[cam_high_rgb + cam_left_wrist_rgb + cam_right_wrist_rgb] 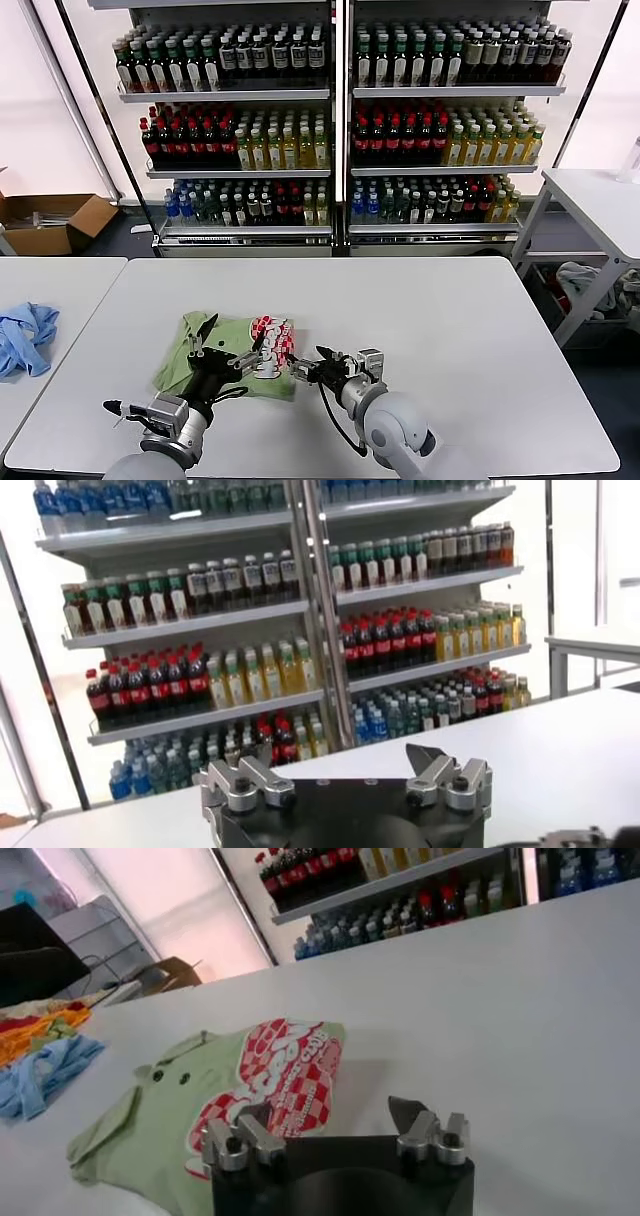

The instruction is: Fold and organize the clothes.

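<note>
We see the left claw (228, 338) spread wide and empty, held well above the near-left part of the shirt (205, 352); its wrist view looks out past both fingers (243, 784) toward the drink shelves (270, 630). The right claw (303, 364) is also spread and grasps nothing, poised low at the shirt's near-right edge, its fingertips (250, 1133) just short of the cloth in the right wrist view. The shirt lies partly folded on the white counter (440, 330), toward the near side and left of the middle, green with the red-and-white checkered print (295, 1076) facing up and two dark buttons (171, 1077) near the collar. On the adjoining counter (60, 290) to the left lies a light blue garment (25, 338), well apart from the shirt.
</note>
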`<move>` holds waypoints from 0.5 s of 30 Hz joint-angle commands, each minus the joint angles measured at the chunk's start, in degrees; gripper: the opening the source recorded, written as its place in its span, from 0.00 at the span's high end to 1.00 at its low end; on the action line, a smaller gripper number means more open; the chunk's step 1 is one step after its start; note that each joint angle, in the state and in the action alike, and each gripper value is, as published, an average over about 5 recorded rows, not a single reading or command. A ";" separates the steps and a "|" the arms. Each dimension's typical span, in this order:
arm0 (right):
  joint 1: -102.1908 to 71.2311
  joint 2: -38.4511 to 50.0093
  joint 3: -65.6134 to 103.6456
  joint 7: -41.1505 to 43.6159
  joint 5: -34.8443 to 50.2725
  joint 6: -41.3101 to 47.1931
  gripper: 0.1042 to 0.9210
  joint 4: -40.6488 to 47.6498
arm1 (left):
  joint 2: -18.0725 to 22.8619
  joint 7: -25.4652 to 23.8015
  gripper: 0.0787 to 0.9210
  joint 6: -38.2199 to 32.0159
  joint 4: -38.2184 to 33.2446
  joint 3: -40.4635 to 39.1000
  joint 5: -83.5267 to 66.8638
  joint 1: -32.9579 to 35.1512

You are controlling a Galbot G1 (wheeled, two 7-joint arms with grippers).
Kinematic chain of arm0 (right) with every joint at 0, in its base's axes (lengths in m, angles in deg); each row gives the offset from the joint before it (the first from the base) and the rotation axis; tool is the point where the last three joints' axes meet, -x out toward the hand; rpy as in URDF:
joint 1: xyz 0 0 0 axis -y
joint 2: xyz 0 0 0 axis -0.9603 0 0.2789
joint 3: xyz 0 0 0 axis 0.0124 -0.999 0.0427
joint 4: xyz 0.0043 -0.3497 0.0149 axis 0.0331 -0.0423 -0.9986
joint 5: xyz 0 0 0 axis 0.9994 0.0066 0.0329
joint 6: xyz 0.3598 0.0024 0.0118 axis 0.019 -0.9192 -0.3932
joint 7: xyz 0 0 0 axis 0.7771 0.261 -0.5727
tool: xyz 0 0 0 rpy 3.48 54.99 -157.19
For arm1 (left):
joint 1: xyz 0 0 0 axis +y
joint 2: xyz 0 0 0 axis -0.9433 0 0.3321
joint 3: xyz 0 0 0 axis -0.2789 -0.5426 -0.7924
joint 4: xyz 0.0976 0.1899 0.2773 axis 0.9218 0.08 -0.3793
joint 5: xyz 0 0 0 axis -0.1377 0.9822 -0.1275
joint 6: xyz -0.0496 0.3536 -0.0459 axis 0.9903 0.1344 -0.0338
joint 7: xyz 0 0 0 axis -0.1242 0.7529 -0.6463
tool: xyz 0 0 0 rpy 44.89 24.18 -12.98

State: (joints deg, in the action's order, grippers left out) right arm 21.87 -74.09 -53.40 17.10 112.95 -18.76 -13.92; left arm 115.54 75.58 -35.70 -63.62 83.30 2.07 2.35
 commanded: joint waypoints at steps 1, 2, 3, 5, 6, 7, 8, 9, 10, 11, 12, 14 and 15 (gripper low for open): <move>3.47 -4.28 -1.73 2.13 -0.75 0.99 0.22 9.24 | 0.08 -0.41 0.12 0.71 -0.16 1.03 -0.28 0.89; 3.68 -4.85 -1.72 2.41 -1.04 1.13 0.26 10.03 | 0.10 -0.41 0.12 0.75 -0.19 1.04 -0.32 0.84; 3.89 -5.46 -1.70 2.61 -1.30 1.30 0.29 10.79 | 0.12 -0.42 0.12 0.78 -0.22 1.02 -0.34 0.79; 4.25 -6.52 -1.66 2.83 -1.65 1.61 0.37 12.03 | 0.20 -0.49 0.12 0.84 -0.32 0.93 -0.35 0.74; 4.44 -7.05 -1.66 2.94 -1.93 1.70 0.40 12.65 | 0.23 -0.53 0.12 0.89 -0.38 0.88 -0.35 0.72; 4.61 -7.45 -1.68 3.01 -2.16 1.78 0.43 13.18 | 0.25 -0.56 0.12 0.95 -0.43 0.85 -0.35 0.73; 4.78 -7.83 -1.69 3.12 -2.42 1.86 0.47 13.65 | 0.27 -0.60 0.12 1.00 -0.47 0.84 -0.36 0.74; 4.93 -8.17 -1.67 3.27 -2.70 1.93 0.51 14.14 | 0.27 -0.62 0.12 1.05 -0.50 0.84 -0.37 0.74; 5.06 -8.48 -1.64 3.42 -2.97 1.99 0.54 14.50 | 0.27 -0.62 0.12 1.08 -0.52 0.84 -0.39 0.75; 5.15 -8.71 -1.59 3.58 -3.22 2.03 0.58 14.80 | 0.27 -0.62 0.12 1.10 -0.54 0.84 -0.45 0.76; 5.23 -8.90 -1.53 3.76 -3.50 2.05 0.61 15.05 | 0.27 -0.61 0.12 1.11 -0.59 0.82 -0.57 0.78; 5.29 -9.01 -1.41 4.03 -3.92 1.98 0.69 15.19 | 0.31 -0.60 0.12 1.15 -0.70 0.70 -0.88 0.85; 5.29 -8.96 -1.35 4.14 -4.12 1.89 0.72 15.09 | 0.38 -0.59 0.12 1.18 -0.74 0.60 -1.03 0.88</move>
State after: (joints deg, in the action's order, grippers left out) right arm 26.03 -80.25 -54.37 20.16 110.49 -17.49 -3.62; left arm 115.77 75.10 -34.69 -64.19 83.93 1.53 2.94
